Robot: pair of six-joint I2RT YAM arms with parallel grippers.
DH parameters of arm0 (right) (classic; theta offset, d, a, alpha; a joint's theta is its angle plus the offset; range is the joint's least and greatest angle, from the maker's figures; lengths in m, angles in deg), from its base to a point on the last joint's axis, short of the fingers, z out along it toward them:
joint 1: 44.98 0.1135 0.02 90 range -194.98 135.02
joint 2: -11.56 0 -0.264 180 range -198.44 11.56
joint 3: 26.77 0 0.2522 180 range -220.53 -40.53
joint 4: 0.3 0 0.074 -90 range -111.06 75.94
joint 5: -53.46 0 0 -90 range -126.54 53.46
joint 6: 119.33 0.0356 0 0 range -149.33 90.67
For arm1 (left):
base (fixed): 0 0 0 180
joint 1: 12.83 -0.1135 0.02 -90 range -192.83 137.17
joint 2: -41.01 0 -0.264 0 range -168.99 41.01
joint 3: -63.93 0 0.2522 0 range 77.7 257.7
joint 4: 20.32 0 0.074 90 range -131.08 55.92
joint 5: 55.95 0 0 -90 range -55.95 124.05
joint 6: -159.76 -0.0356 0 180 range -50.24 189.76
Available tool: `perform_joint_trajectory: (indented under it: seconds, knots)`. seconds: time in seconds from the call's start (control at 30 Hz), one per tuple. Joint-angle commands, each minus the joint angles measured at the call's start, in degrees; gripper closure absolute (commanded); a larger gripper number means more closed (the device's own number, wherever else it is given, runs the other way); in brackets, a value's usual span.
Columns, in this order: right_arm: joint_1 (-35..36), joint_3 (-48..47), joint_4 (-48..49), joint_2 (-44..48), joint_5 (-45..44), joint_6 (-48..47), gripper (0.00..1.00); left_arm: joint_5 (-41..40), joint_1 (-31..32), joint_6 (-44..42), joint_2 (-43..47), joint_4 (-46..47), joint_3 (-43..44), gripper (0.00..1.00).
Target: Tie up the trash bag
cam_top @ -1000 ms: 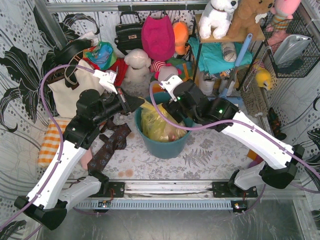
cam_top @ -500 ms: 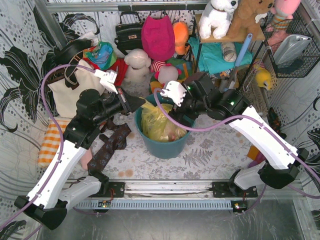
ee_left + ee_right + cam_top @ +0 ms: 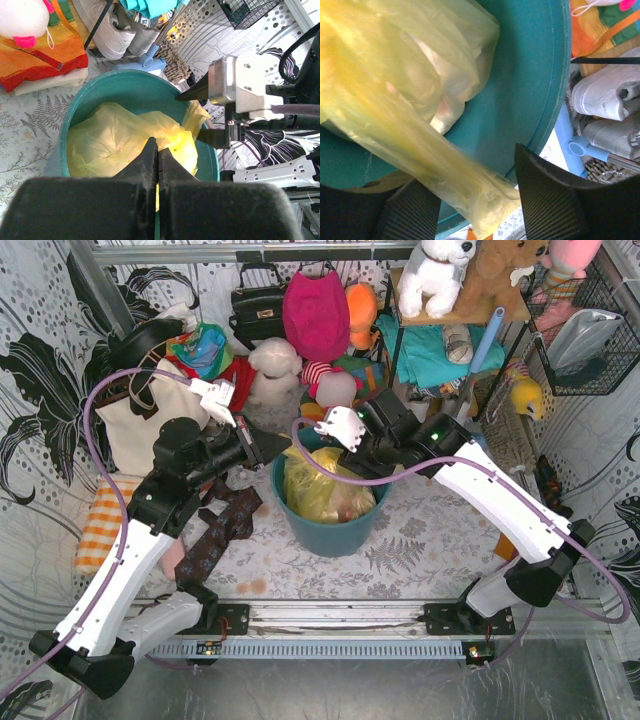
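Yellow film, thin and crinkled, sits bunched inside the teal bin (image 3: 335, 535) at mid-table as both arms meet over its rim; the trash bag (image 3: 318, 490) is not yet knotted. Your left gripper (image 3: 157, 162) is pressed closed at the bin's left rim. A sliver of yellow shows between its fingers, so it appears to pinch a fold of the bag's mouth. Your right gripper (image 3: 470, 172) stands parted at the right rim, with a stretched tail of plastic running between its fingers but not clamped. Close the right on that tail low down, where the film gathers thick, before you pull, since a single thin layer will likely slip or tear. Then draw both tails up evenly, so the bin does not tip.
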Motion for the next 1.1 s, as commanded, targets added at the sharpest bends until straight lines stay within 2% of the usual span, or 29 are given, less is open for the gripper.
perform_joint_trajectory:
  seconds: [0.0,0.07,0.27,0.43,0.53,0.63,0.67,0.87,1.07]
  knots:
    - [-0.4,-1.7,0.1,-0.8,-5.0,0.3,0.48,1.1,-0.3,0.3,0.1,4.1,-0.4,1.0]
    - [-0.4,-2.7,-0.4,-0.7,-4.3,1.3,0.56,0.9,-0.2,0.2,0.1,4.2,-0.6,1.0]
    - [-0.4,-3.9,-2.1,-0.5,-2.9,4.2,0.6,0.7,-0.2,0.5,0.3,4.9,-1.1,1.0]
    - [-0.4,-5.6,-2.9,-1.0,-2.2,5.5,0.71,0.7,-0.2,0.6,0.4,4.8,-1.2,1.0]
    - [-0.4,-7.0,-3.2,-1.3,-1.7,6.6,0.81,0.2,-0.3,0.4,0.4,4.7,-1.3,1.0]
    - [-0.4,-7.6,-3.1,-1.4,-2.6,9.2,0.97,-0.4,-0.3,-0.7,0.7,4.5,-1.4,1.0]
    - [-0.4,-7.6,-2.6,-1.3,-3.5,10.6,1.0,-0.7,-0.2,-1.3,0.8,4.6,-1.7,1.0]
    - [-0.4,-6.0,1.9,1.0,-10.7,24.4,1.0,-3.7,-0.3,-6.2,2.2,4.8,-3.5,1.0]
    - [-0.3,2.6,12.4,8.1,-18.3,43.0,1.0,-4.4,-0.2,-14.9,4.8,7.3,-6.6,1.0]
